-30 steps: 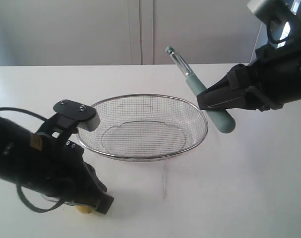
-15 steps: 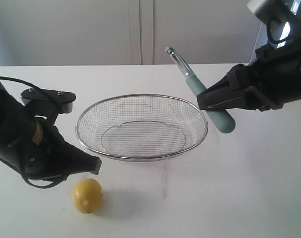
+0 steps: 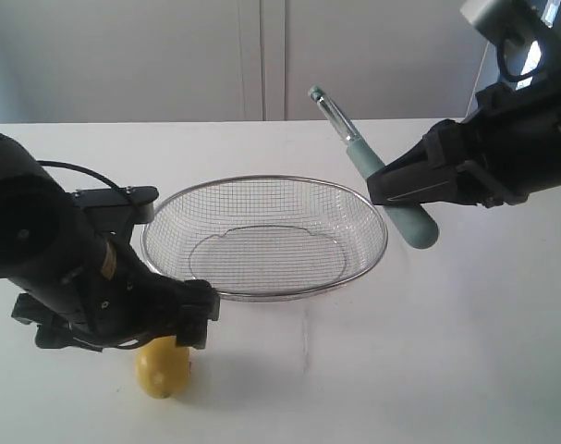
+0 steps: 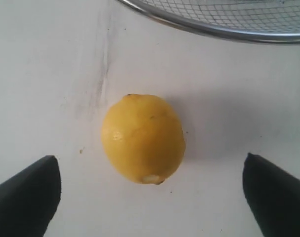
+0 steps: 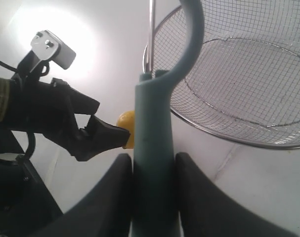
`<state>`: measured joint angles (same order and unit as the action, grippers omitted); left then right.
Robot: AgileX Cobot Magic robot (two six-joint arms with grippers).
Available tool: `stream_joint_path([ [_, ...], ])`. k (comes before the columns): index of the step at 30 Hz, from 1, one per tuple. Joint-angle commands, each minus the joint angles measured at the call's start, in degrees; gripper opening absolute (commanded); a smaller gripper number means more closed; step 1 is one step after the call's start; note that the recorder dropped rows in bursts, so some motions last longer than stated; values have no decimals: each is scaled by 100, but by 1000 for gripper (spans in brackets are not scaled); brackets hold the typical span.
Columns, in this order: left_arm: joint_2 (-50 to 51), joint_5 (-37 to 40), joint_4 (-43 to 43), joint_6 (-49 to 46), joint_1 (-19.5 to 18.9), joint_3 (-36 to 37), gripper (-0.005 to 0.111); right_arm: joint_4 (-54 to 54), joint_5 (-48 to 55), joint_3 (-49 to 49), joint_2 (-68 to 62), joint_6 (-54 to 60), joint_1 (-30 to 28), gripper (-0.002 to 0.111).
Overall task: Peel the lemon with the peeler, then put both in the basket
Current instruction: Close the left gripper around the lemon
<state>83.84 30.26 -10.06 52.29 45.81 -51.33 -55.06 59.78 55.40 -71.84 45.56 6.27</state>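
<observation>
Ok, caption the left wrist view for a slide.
Open left pincer above the lemon on the table, beside the basket.

Bright, even, diffuse light fills the scene, and the white counter (image 3: pixel 446 351) looks nearly washed out. The lemon (image 4: pixel 143 138) casts a soft grey shadow. In the right wrist view a patch of glare, possibly a lamp's reflection, blows out the counter. The peeler (image 5: pixel 152 163), close to the lens, looks slightly soft. The black arms (image 3: pixel 67 268) lose detail.
</observation>
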Motion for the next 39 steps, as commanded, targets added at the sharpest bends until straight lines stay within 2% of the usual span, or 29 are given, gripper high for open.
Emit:
stream_joint_path([
  [1, 281, 1, 20, 185, 15, -13, 105, -120, 24, -8, 54, 84, 5, 0],
  [18, 1150, -744, 10, 185, 15, -13, 105, -119, 38, -8, 54, 84, 5, 0],
  [30, 1419, -747, -2, 185, 15, -13, 102, -119, 49, -8, 54, 84, 5, 0],
  [31, 1419, -707, 65, 185, 15, -13, 95, -119, 49, -8, 54, 84, 5, 0],
  [33, 1429, -667, 91, 194, 15, -13, 64, -119, 49, -8, 54, 84, 5, 0],
  [35, 1418, -727, 91, 182, 15, -13, 11, -119, 49, -8, 54, 84, 5, 0],
  [36, 1418, -788, -6, 126, 15, -13, 0, -119, 49, -8, 54, 84, 5, 0],
  [39, 1342, -993, -332, -270, 15, -13, 1, -119, 49, -8, 54, 84, 5, 0],
])
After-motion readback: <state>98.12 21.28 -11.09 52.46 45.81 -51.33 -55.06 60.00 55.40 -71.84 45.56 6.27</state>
